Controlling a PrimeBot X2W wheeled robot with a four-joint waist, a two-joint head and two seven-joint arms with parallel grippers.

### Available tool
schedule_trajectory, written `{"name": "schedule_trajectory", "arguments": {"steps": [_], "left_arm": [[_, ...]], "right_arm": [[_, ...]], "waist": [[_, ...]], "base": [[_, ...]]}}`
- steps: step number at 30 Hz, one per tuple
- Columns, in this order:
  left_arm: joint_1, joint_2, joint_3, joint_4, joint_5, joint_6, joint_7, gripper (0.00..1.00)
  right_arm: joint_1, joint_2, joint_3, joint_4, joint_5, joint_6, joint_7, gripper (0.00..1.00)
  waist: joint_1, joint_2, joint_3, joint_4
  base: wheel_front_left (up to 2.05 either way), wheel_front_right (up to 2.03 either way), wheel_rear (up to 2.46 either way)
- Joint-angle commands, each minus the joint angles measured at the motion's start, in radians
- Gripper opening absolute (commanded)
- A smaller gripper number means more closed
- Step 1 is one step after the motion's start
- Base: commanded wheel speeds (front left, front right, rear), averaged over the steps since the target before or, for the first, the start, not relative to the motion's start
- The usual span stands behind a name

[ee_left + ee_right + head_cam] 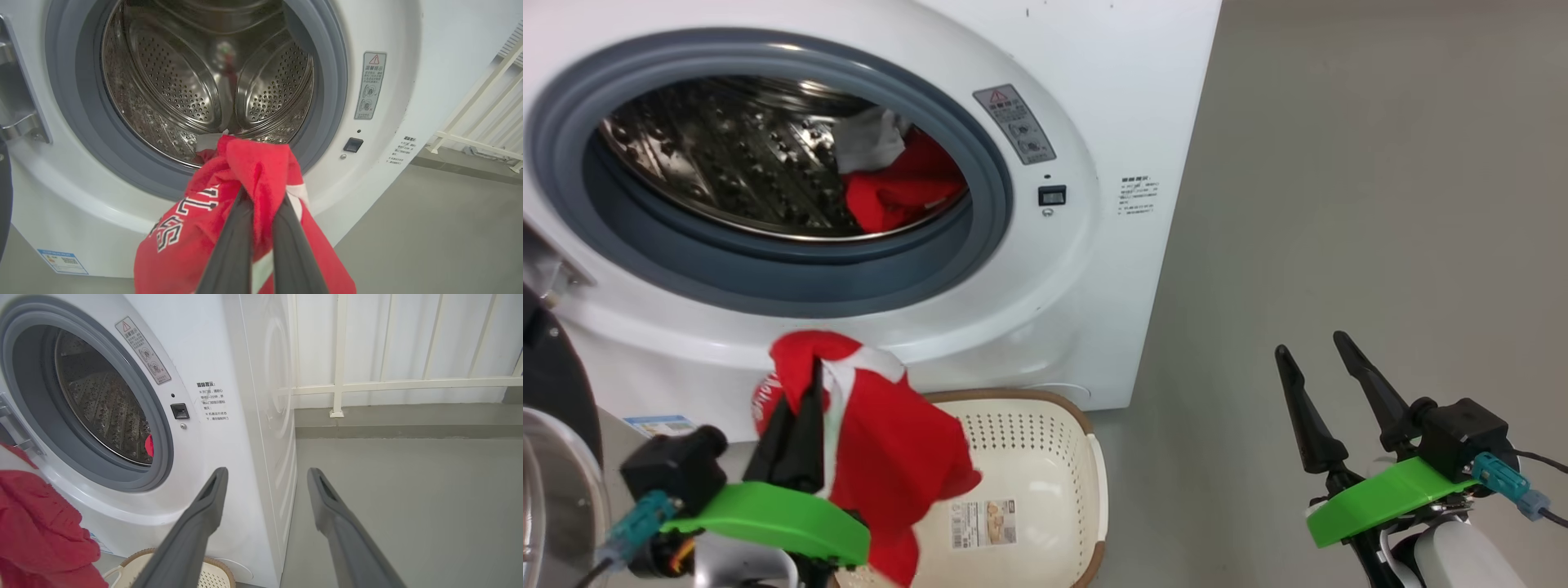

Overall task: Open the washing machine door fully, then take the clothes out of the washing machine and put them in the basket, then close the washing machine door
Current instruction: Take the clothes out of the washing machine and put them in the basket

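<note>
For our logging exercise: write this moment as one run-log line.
left gripper: shut on red garment near basket | right gripper: open, empty | more clothes in drum

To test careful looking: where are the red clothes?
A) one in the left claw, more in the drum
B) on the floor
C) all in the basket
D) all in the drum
A: the left claw is shut on a red garment, and more red fabric lies in the drum.

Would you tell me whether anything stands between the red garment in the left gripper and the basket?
Nothing visible does. The left gripper holds the red garment in the air, apparently above the left part of the basket, whose open top faces it unobstructed.
</note>
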Motion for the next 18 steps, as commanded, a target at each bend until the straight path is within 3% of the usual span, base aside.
{"name": "schedule_trajectory", "arguments": {"steps": [1,11,18], "left_arm": [[-0.012,0.009,0.028,-0.009,-0.005,0.005,-0.006,0.00],[-0.084,-0.013,0.011,0.271,-0.050,-0.041,-0.043,0.00],[-0.212,-0.029,-0.019,0.564,-0.093,-0.120,-0.045,0.00]], "right_arm": [[-0.003,-0.002,0.019,-0.027,0.009,0.007,-0.006,1.00],[-0.042,0.004,0.011,-0.041,0.002,0.007,-0.006,1.00],[-0.084,0.005,0.012,-0.051,-0.005,0.007,-0.006,1.00]], "waist": [[0.0000,0.0000,0.018,-0.010],[0.0000,0.0000,0.115,-0.032],[0.0000,0.0000,0.196,-0.053]], "base": [[0.00,0.00,0.00],[0.00,0.00,0.00],[0.00,0.00,0.00]]}}
